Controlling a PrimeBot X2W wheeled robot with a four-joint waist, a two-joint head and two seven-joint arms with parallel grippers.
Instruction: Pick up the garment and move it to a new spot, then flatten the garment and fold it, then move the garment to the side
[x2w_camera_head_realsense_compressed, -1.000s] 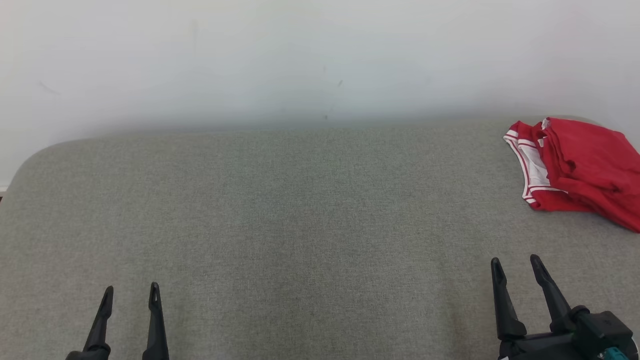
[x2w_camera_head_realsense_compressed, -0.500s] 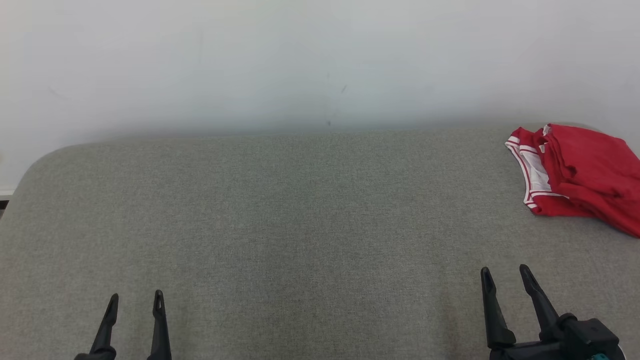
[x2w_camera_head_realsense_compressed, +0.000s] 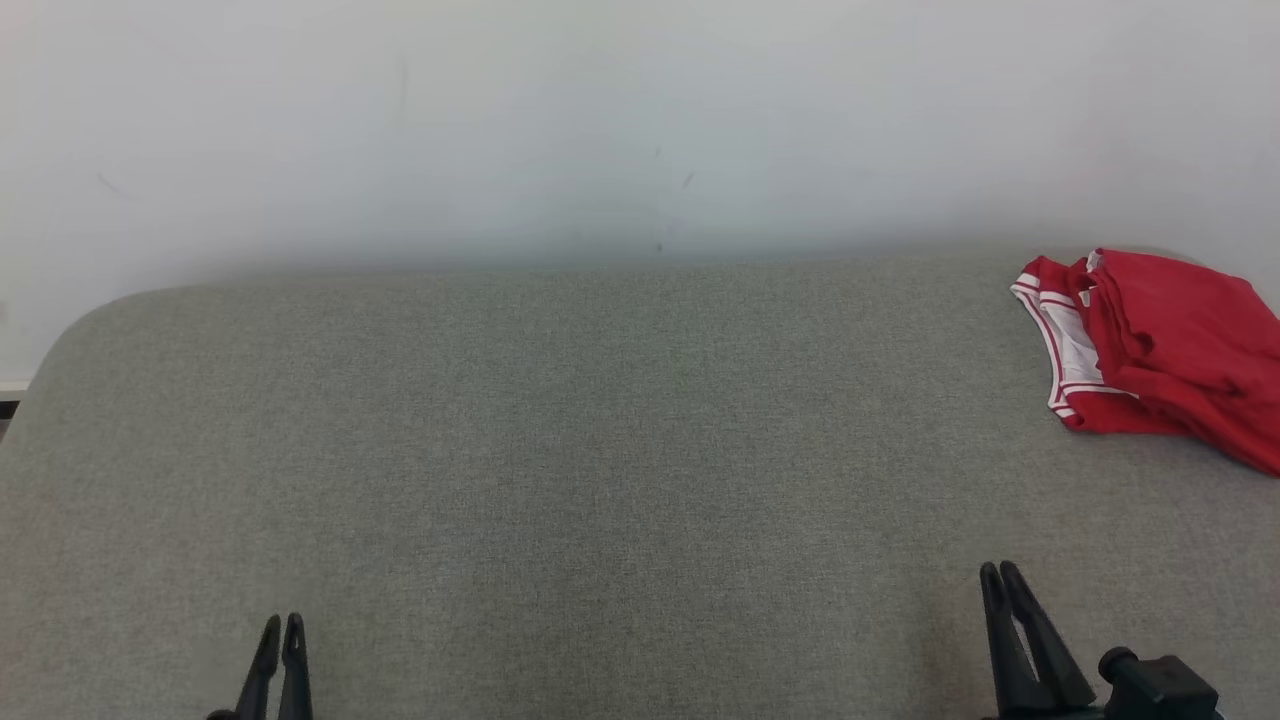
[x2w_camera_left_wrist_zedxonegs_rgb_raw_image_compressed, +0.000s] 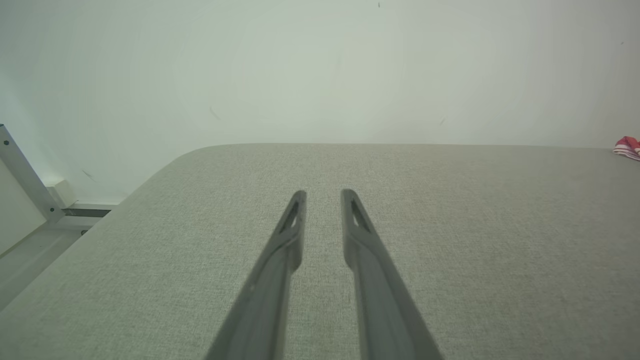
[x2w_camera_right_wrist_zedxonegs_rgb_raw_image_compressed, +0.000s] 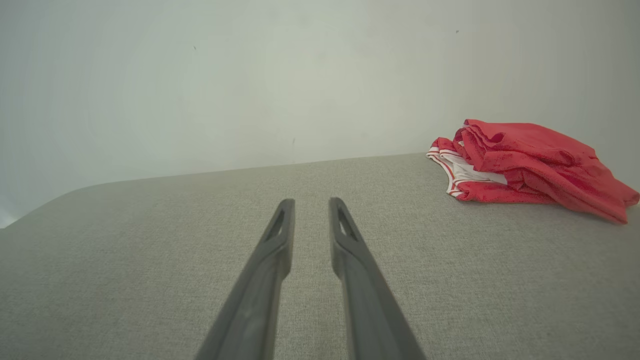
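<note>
The garment (x2w_camera_head_realsense_compressed: 1170, 340) is a crumpled red piece with white trim, lying at the far right of the grey padded surface (x2w_camera_head_realsense_compressed: 600, 450) near the wall. The right wrist view shows the garment (x2w_camera_right_wrist_zedxonegs_rgb_raw_image_compressed: 530, 160) ahead and to the right, and the left wrist view shows the garment (x2w_camera_left_wrist_zedxonegs_rgb_raw_image_compressed: 629, 147) as a sliver at the right edge. My left gripper (x2w_camera_head_realsense_compressed: 281, 620) sits low at the near left, far from it. My right gripper (x2w_camera_head_realsense_compressed: 1000, 568) sits at the near right, well short of the cloth. Both pairs of fingers stand close together with a slim gap, left gripper (x2w_camera_left_wrist_zedxonegs_rgb_raw_image_compressed: 323, 192) and right gripper (x2w_camera_right_wrist_zedxonegs_rgb_raw_image_compressed: 312, 201), holding nothing.
A plain pale wall (x2w_camera_head_realsense_compressed: 640, 120) rises right behind the surface. The surface rounds off at its far left corner (x2w_camera_head_realsense_compressed: 90, 310). Beyond that edge, the left wrist view shows a slanted metal bar (x2w_camera_left_wrist_zedxonegs_rgb_raw_image_compressed: 25, 175) and the floor.
Both grippers have narrowed from wide open to a slim gap and drawn back toward the near edge. The camera tipped slightly early on. The garment has not moved.
</note>
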